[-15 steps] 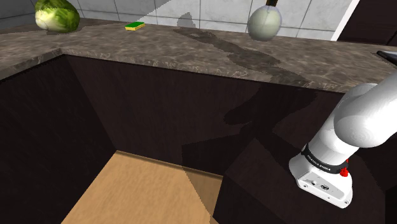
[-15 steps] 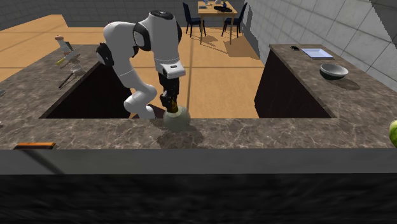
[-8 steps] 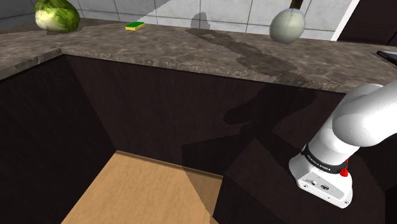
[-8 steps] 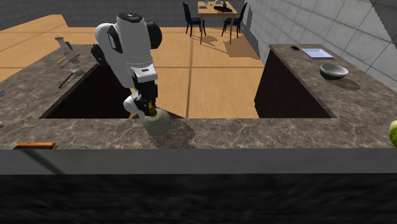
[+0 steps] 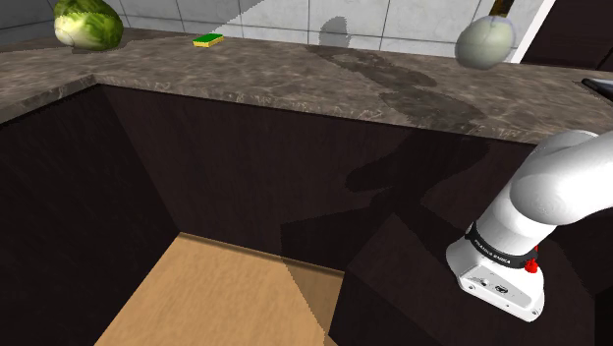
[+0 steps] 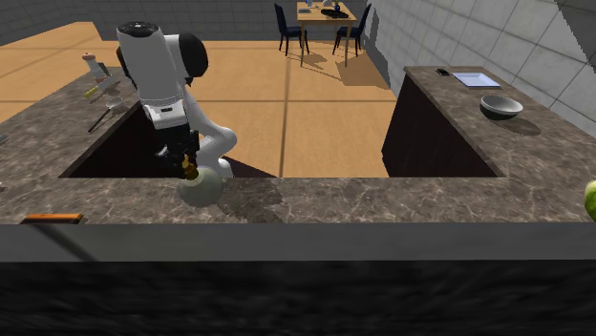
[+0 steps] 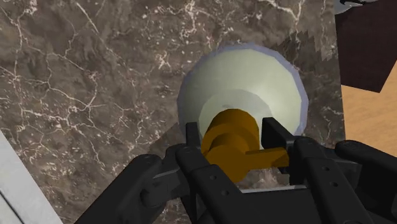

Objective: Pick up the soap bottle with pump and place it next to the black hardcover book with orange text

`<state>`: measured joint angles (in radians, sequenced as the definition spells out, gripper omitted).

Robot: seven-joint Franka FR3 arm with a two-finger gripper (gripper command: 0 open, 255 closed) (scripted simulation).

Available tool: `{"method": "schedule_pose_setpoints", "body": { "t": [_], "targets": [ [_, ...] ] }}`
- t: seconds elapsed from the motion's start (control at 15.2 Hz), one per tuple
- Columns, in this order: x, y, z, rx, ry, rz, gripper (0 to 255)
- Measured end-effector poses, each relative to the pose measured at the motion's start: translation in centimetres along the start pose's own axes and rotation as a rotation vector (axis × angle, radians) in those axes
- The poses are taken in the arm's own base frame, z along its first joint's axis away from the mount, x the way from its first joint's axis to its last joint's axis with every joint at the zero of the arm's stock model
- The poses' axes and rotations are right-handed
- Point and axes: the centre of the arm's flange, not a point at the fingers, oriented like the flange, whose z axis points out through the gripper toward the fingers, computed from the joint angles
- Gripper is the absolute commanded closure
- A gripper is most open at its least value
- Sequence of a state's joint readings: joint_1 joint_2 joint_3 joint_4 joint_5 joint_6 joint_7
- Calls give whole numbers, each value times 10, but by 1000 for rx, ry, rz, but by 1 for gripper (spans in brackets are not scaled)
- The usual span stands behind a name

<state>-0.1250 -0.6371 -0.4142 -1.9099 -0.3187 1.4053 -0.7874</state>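
Wrist view first: my end effector [image 7: 233, 136] has its two black fingers [image 7: 193, 139] drawn in against the amber pump [image 7: 230, 127], one on each side of its neck, so I hold the soap bottle [image 7: 245, 79] by its top. Below the pump the bottle's round, pale body swells out. Beneath the bottle lies the dark, white-veined tabletop [image 7: 89, 95], with the bottle's shadow on the stone beside it.

From the second exterior view the bottle [image 6: 201, 189] hangs under the end effector [image 6: 188, 164] over the far edge of the nearest run of tabletop [image 6: 382, 200], and the white arm [image 6: 143, 72] bends down to it. A flat dark book [image 6: 53, 219] with an orange edge lies on that same run, toward the second exterior view's left of the bottle and nearer the camera, well apart from it. Far toward that view's right of the bottle a dark bowl [image 6: 500, 106] sits on another run of stone, and beyond the bottle stretches a wooden floor [image 6: 315, 124].

In the shoulder view the bottle [image 5: 483, 44] shows against the tiled wall [image 5: 344, 15] and looks clear of the stone. Well toward the shoulder view's left of the bottle lie a green and yellow sponge [image 5: 207, 40] and, farther from it, a green lettuce [image 5: 88, 22].
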Motion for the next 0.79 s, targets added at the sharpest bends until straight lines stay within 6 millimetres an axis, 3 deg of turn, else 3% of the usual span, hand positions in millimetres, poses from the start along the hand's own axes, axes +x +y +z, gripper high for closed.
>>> {"method": "schedule_pose_setpoints", "body": {
  "t": [0.79],
  "targets": [
    [-146,64,5,0,1,0,255]
  ]
}}
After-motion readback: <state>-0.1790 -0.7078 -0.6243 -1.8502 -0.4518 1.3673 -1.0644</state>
